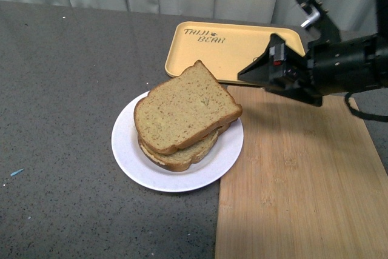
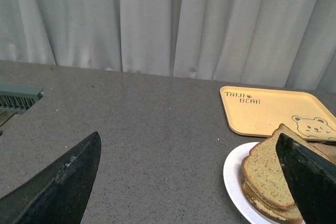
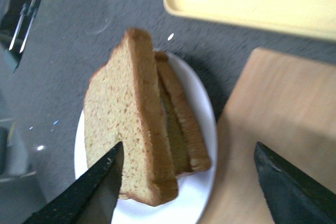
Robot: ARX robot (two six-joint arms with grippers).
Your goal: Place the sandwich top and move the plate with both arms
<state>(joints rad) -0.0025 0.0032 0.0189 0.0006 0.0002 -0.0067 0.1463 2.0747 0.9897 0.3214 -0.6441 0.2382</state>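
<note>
The sandwich top (image 1: 185,108), a plain speckled tan slice with a darker crust, lies on the lower slice on the round white plate (image 1: 130,156). The plate sits on the grey table with its right edge over the wooden board. My right gripper (image 1: 244,75) is open and empty, hovering just right of the sandwich above the board's far end. In the right wrist view its left finger is over the sandwich top (image 3: 123,119) and the plate (image 3: 202,116), its right finger over the wooden board. My left gripper (image 2: 189,182) is open and empty, left of the plate (image 2: 233,179) and sandwich top (image 2: 268,169); it does not show in the front view.
A yellow rectangular tray (image 1: 239,43) with a bear drawing lies behind the plate. A bamboo cutting board (image 1: 303,180) covers the table's right side. Grey curtains hang at the back. A small blue scrap (image 1: 16,172) lies at the table's left.
</note>
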